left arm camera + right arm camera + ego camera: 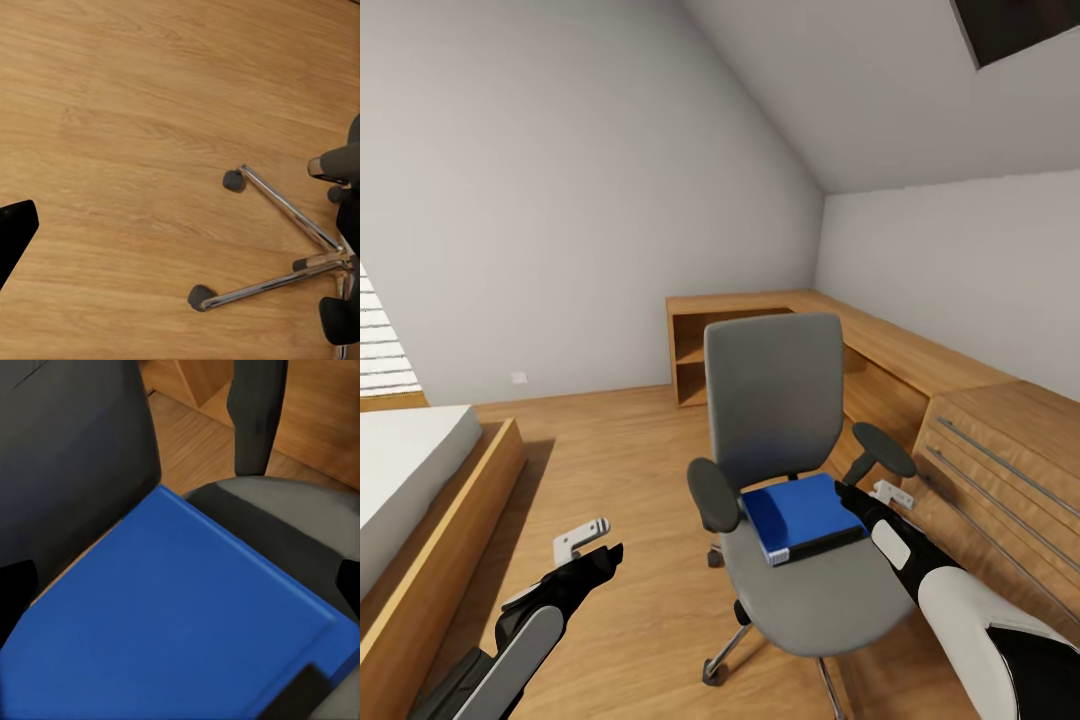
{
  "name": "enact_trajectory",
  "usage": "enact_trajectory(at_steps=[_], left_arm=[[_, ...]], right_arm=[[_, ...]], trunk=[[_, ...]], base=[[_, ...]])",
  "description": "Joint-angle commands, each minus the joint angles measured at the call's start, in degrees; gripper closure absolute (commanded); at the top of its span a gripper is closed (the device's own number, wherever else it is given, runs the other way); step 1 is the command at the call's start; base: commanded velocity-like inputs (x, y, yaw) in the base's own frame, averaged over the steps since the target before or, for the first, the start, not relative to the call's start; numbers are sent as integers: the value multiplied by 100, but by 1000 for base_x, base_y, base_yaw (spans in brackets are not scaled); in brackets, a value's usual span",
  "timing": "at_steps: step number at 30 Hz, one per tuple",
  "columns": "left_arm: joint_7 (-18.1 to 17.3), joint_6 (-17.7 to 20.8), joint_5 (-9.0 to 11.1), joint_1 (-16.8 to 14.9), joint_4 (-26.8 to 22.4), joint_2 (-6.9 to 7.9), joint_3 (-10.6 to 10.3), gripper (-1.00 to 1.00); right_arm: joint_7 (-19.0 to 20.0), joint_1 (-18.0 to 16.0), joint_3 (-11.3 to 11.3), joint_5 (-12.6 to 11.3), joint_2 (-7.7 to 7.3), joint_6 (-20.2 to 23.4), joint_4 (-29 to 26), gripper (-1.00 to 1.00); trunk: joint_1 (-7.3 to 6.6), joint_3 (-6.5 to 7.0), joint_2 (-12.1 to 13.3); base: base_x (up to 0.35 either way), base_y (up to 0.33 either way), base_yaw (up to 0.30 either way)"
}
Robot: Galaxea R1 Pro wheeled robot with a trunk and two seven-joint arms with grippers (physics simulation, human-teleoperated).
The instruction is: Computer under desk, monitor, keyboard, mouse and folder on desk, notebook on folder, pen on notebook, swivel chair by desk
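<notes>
Lying flat on the seat of the grey swivel chair (790,470), the blue folder (800,515) had the right gripper (857,497) just beside its edge, jaws spread and clasping nothing, while the left gripper (595,545) hung over the wooden floor (620,450) beside that chair, its grasp impossible to judge.

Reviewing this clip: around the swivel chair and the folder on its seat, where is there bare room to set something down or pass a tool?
Bare wooden floor lies between the bed frame and the swivel chair, around the left tool. The front of the seat, ahead of the blue folder, is free. It is crowded by the right armrest, where the right tool sits against the drawers.
</notes>
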Motion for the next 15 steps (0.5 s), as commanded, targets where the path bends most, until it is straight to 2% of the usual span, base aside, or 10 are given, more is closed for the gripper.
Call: enact_trajectory(at_steps=[1,7,15], left_arm=[[43,9,30,-6,-7,5,-11,-100],[42,9,46,-6,-7,5,-11,-100],[35,41,66,-6,16,8,-11,-100]], right_arm=[[24,-5,-9,-55,-2,-15,6,-100],[26,-5,-9,-54,-5,-16,6,-100],[26,-5,-9,-53,-7,-17,6,-100]], trunk=[[22,-24,-44],[154,-132,-285],[154,-132,-285]], base=[[0,0,0],[0,0,0],[0,0,0]])
